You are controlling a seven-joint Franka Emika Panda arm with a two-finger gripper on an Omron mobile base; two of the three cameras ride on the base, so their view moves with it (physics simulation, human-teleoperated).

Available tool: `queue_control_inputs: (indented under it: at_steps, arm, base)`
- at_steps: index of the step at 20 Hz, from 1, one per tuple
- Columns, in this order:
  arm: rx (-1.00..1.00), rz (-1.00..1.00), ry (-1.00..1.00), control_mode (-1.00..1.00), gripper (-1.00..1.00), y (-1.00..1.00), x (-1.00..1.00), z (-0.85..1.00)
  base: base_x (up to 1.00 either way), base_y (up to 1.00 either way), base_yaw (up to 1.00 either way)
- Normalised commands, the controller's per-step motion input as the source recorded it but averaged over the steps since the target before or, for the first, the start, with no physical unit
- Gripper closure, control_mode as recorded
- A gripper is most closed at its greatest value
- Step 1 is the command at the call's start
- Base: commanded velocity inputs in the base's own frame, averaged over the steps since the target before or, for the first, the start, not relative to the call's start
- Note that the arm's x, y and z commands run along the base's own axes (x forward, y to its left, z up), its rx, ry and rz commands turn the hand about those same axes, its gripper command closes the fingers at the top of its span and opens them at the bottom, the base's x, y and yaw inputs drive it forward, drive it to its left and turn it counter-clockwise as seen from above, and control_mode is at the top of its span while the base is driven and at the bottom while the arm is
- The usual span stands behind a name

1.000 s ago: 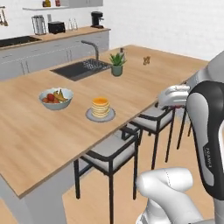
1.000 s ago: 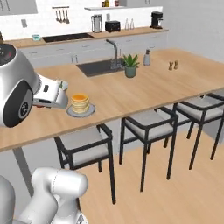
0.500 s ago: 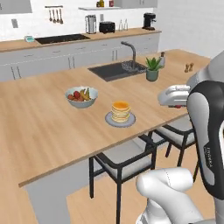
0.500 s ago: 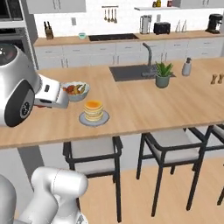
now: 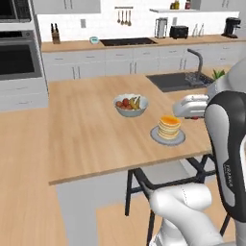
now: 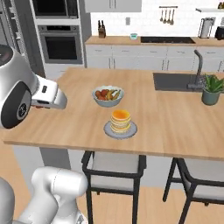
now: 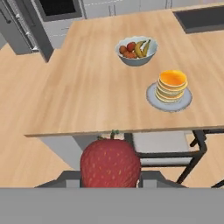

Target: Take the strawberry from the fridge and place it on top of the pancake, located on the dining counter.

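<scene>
Light wooden tabletop (image 5: 86, 125) carries a grey fruit bowl (image 5: 130, 105) and, right of it, the pancake (image 5: 169, 127) on its plate. Off the near edge, the end effector (image 7: 110, 175) grips the strawberry (image 7: 110, 162).

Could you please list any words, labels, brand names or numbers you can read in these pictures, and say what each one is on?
There is one small line of light lettering running down the robot arm's dark link in the left base view; it can just be made out as FRANKA, a brand name.
No readable text on the pancake, the strawberry, the fruit bowl or the dining counter.
</scene>
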Motion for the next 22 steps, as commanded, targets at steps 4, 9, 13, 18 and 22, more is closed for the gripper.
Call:
queue_control_inputs:
  at_steps: [4, 9, 13, 18, 22]
  arm:
    - [0.0, 0.0, 0.0, 1.0, 1.0, 0.0, 0.0, 0.0]
    - [0.0, 0.0, 0.0, 1.0, 1.0, 0.0, 0.0, 0.0]
    - [0.0, 0.0, 0.0, 1.0, 1.0, 0.0, 0.0, 0.0]
    - [0.13, 0.06, 0.08, -1.0, 1.0, -0.8, 0.68, -0.16]
    - [0.13, 0.0, 0.25, -1.0, 1.0, -0.71, 0.92, -0.17]
  base:
    - [0.67, -0.43, 0.39]
    - [0.34, -0.84, 0.23]
    - [0.3, -0.92, 0.19]
    - [0.0, 0.0, 0.0]
    - [0.0, 0.0, 0.0]
